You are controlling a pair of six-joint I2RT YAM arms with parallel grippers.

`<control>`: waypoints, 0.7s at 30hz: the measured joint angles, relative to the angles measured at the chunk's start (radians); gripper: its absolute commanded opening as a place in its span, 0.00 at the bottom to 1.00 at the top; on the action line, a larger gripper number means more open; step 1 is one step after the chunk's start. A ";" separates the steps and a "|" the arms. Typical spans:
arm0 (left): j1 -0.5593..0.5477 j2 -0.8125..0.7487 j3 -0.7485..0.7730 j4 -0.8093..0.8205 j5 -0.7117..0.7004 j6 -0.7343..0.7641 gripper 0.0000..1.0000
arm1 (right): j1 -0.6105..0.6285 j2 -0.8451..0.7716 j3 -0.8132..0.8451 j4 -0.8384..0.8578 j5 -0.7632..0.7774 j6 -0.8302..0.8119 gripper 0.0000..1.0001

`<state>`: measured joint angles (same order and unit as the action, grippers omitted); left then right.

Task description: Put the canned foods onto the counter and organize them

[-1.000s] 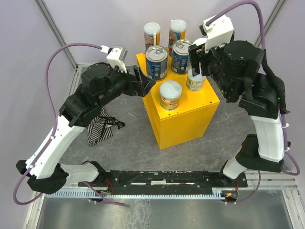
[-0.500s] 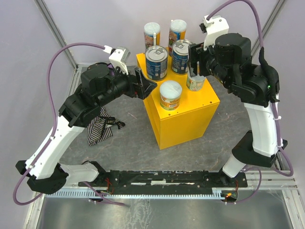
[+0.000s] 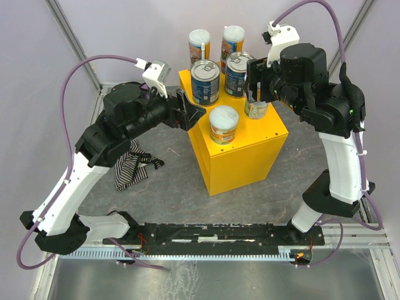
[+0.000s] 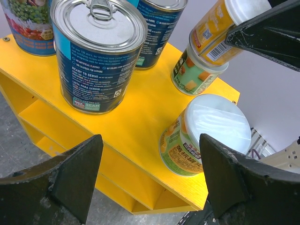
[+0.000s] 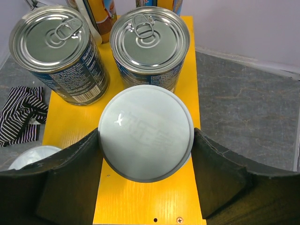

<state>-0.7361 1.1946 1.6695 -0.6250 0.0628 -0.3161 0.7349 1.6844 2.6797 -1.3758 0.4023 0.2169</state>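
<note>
Moved: the right arm has moved down, while the left arm has barely shifted.
Right claw point(image 3: 255, 94): closed on the sides of a pale-lidded tub point(image 5: 146, 133). It holds the tub tilted over a second tub point(image 4: 194, 77) at 2 o'clock on the yellow counter point(image 3: 240, 159).
Left claw point(image 4: 150, 140): wide open and empty, at the counter's 9 o'clock edge.
Risk: if released while tilted, the tub could slide off the lower lid. It might then knock the nearest blue tin point(image 5: 150, 44) or roll off the edge.
</note>
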 measured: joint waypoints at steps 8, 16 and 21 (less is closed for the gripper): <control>0.000 0.000 0.006 0.002 0.001 0.003 0.88 | -0.002 0.000 0.010 -0.015 -0.002 0.014 0.01; 0.000 0.000 0.017 0.009 0.016 0.003 0.87 | -0.009 -0.006 0.015 -0.037 -0.002 0.023 0.01; 0.000 0.005 0.023 0.015 0.023 0.003 0.87 | -0.030 -0.006 0.015 -0.046 -0.009 0.029 0.01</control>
<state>-0.7361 1.1995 1.6924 -0.6102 0.0853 -0.3126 0.7052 1.6783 2.6949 -1.4216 0.3935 0.2455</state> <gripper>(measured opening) 0.870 0.748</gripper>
